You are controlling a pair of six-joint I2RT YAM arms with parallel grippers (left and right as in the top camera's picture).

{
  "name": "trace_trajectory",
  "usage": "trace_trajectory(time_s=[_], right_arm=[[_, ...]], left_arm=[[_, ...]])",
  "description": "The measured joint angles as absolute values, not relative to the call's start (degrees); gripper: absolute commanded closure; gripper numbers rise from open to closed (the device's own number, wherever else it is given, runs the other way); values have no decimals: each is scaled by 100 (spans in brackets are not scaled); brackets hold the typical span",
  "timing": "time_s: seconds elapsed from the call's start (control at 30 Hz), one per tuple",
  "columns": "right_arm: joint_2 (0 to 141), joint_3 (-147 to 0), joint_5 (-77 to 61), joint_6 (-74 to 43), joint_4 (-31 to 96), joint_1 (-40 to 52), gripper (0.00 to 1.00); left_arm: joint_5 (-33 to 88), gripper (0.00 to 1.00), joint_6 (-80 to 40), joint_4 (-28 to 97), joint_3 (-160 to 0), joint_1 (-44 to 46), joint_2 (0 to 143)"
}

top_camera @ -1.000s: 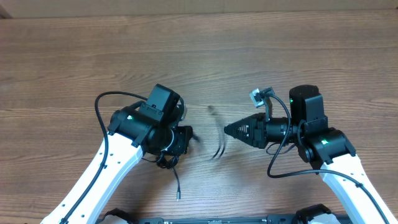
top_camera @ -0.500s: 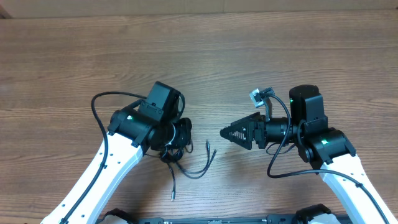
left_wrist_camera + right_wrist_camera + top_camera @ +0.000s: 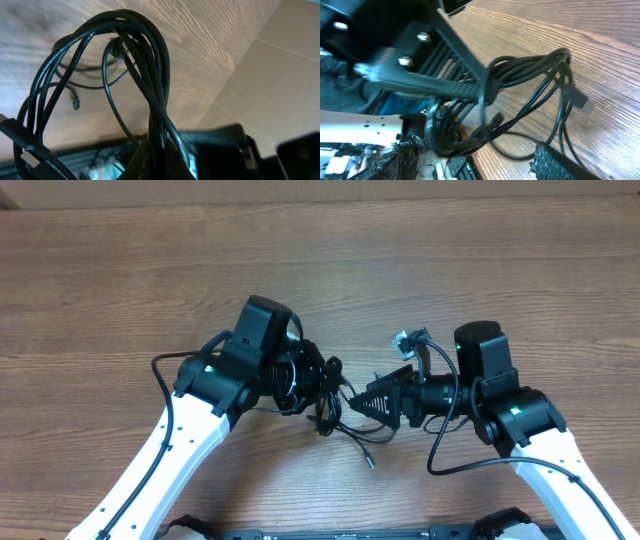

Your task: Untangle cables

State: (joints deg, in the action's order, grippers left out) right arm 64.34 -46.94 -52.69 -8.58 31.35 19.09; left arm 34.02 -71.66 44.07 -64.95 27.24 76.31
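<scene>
The cables (image 3: 328, 398) are a bundle of thin black cords between my two grippers; one loose end hangs in the air at the front (image 3: 369, 462). My left gripper (image 3: 308, 383) is shut on the bundle. In the left wrist view the looped cables (image 3: 150, 65) rise from between its fingers (image 3: 161, 161). My right gripper (image 3: 364, 403) is open, its tips at the bundle's right side. In the right wrist view the cables (image 3: 530, 67) hang between its spread fingers (image 3: 480, 157), and one plug (image 3: 585, 103) has a blue tip.
The wooden table (image 3: 450, 270) stretches behind and to both sides. Thicker black arm cables loop beside the left arm (image 3: 160, 370) and under the right arm (image 3: 440, 455). A cardboard-coloured edge (image 3: 280, 65) shows in the left wrist view.
My left gripper has swung up and to the right with the bundle, lifting it higher. My right gripper has opened but barely moved.
</scene>
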Motion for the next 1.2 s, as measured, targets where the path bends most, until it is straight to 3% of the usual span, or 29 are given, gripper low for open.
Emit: trace_trajectory(time_s=[0.37,0.53,0.8,1.2], right_arm=[[6434,-4694,-4764,-766,3212,1999,48],[6434,-4694,-4668,-757,3214,1999,70],[6434,-4694,-4477,-851,3144,1999,96],[6434,-4694,-3916,-1911,2936,2003,96]], left_arm=[[3822,96,-7931,4324,-6495,2724,7631],[3983,96,-8114,4324,-6495,2729,7631],[4032,96,-8071,4324,-6495,2974,7631],[3544,96,-6396,5223,-6495,3081,7631]])
